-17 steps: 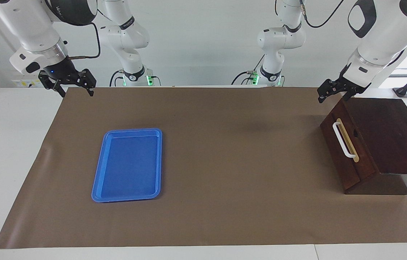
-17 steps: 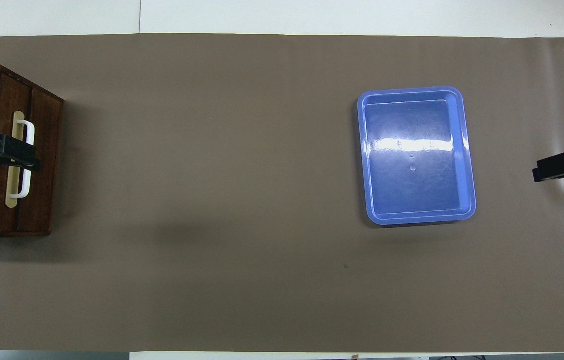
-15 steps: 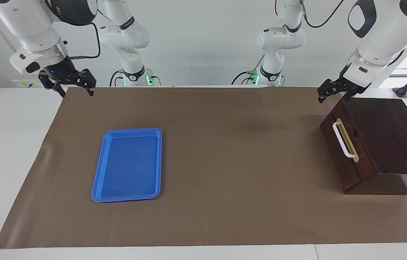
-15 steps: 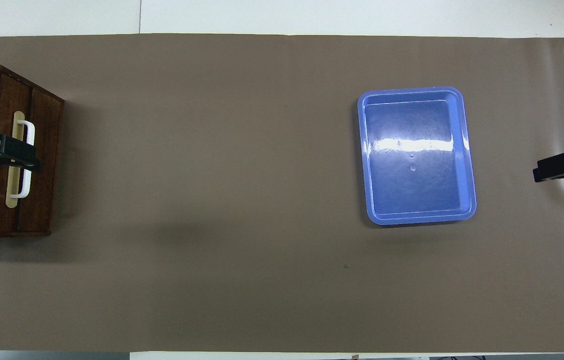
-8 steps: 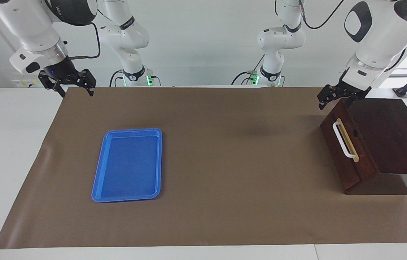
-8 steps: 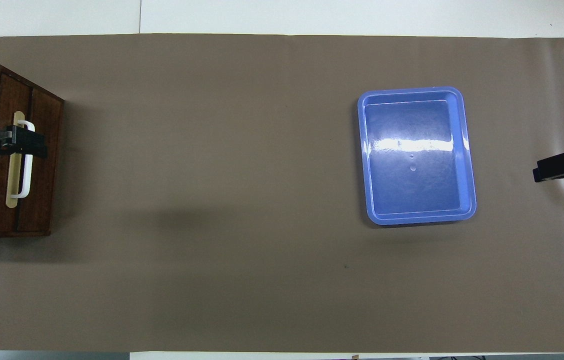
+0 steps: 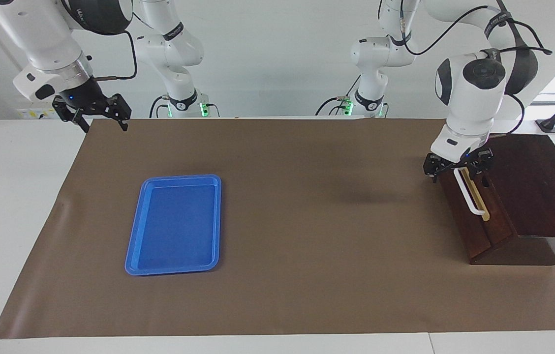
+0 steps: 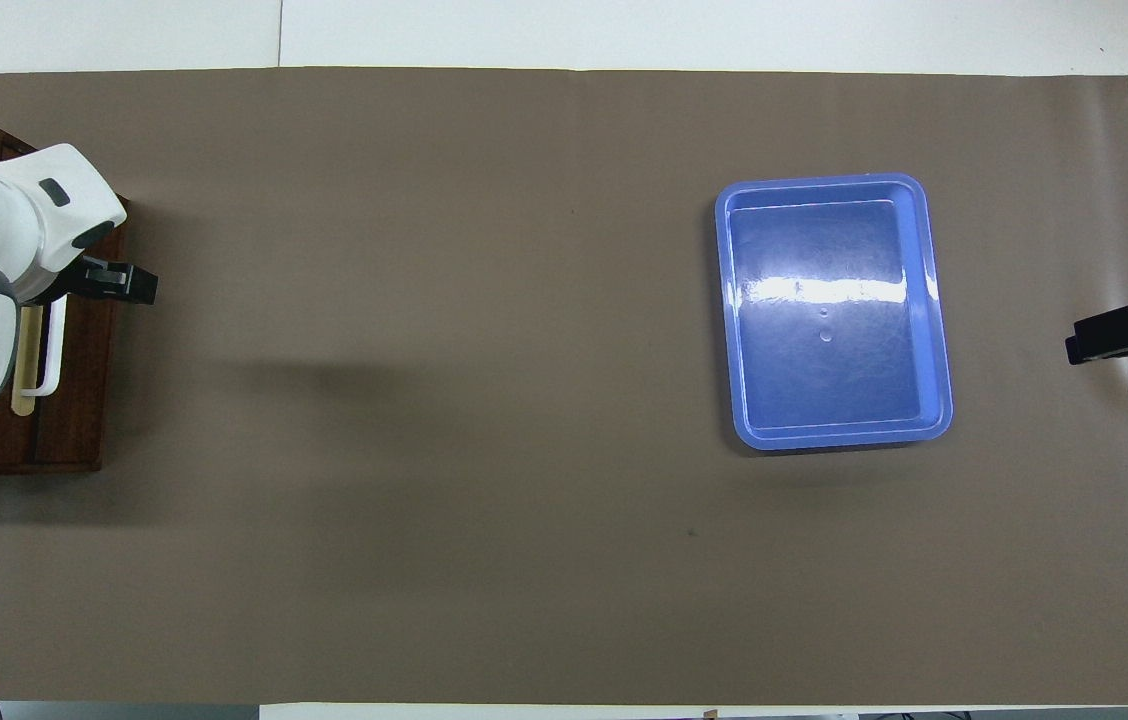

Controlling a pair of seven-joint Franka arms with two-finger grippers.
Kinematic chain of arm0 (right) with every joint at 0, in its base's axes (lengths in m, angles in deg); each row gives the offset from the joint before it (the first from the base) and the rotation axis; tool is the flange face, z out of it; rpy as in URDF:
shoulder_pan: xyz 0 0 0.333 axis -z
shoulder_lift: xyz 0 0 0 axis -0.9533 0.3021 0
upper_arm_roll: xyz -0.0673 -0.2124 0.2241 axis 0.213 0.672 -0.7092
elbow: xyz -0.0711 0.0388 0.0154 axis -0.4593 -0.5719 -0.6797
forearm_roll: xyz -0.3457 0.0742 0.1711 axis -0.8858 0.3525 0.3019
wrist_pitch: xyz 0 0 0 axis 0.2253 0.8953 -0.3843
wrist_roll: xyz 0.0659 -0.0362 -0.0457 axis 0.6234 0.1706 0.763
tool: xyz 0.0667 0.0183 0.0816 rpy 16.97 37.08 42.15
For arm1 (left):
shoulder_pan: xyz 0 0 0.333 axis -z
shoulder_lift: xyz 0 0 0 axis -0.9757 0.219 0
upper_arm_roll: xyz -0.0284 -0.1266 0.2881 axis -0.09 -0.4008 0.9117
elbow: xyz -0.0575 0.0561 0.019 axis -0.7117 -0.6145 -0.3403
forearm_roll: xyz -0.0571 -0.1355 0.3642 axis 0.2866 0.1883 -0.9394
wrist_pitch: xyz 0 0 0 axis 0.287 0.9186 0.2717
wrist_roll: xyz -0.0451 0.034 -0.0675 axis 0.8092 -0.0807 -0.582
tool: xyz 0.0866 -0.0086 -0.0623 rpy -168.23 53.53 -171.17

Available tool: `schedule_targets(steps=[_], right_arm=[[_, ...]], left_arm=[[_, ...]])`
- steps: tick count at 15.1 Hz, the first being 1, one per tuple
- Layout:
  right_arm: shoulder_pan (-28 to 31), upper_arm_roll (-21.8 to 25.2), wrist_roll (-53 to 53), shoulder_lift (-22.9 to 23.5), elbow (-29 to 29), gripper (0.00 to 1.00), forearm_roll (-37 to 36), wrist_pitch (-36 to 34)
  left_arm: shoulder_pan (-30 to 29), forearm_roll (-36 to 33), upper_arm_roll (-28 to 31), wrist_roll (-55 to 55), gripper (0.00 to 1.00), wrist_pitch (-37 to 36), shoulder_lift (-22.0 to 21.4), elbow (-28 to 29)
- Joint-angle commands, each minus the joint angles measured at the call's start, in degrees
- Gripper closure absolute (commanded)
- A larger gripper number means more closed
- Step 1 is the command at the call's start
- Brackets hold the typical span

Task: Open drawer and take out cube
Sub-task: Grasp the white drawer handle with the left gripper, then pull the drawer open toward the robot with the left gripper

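Left hand (image 7: 457,168) hanging at handle (image 7: 469,192) end nearer robots, fingers spread open, in front of and above bar, nothing gripped. Drawer (image 7: 474,211) sitting shut in box (image 7: 538,187) at left arm's end of counter (image 7: 307,206). Cube not showing. Right hand (image 7: 103,120) waiting, fingers open, over counter edge; tray (image 7: 175,223) lying near it.

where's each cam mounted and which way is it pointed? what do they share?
Facing view: high across the table, looking at the robots; both arms show, cut off by the top edge, left tool at the drawer handle, right tool waiting over the mat's corner.
Overhead view: above the robots' end, looking steeply down; the left arm's wrist covers part of the drawer, only the right tool's tip shows.
Shared: drawer, handle, blue tray, brown mat, half a turn apart.
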Motion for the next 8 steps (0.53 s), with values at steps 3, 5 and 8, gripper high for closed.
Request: schedule_targets(steps=[3, 5, 8], right_arm=[[1.08, -0.73, 0.57, -0.86, 0.79, 0.0, 0.74, 0.19], [1.08, -0.73, 0.56, -0.86, 0.79, 0.0, 0.74, 0.19], [1.08, -0.73, 0.57, -0.86, 0.88, 0.0, 0.74, 0.19]], left_arm=[[-3.57, -4.76, 0.54, 0.52, 0.0, 12.72, 0.15, 9.5], [-4.55, -4.76, 0.54, 0.96, 0.0, 14.67, 0.94, 9.94], [-5.08, -4.76, 0.54, 0.96, 0.0, 16.25, 2.17, 9.95]])
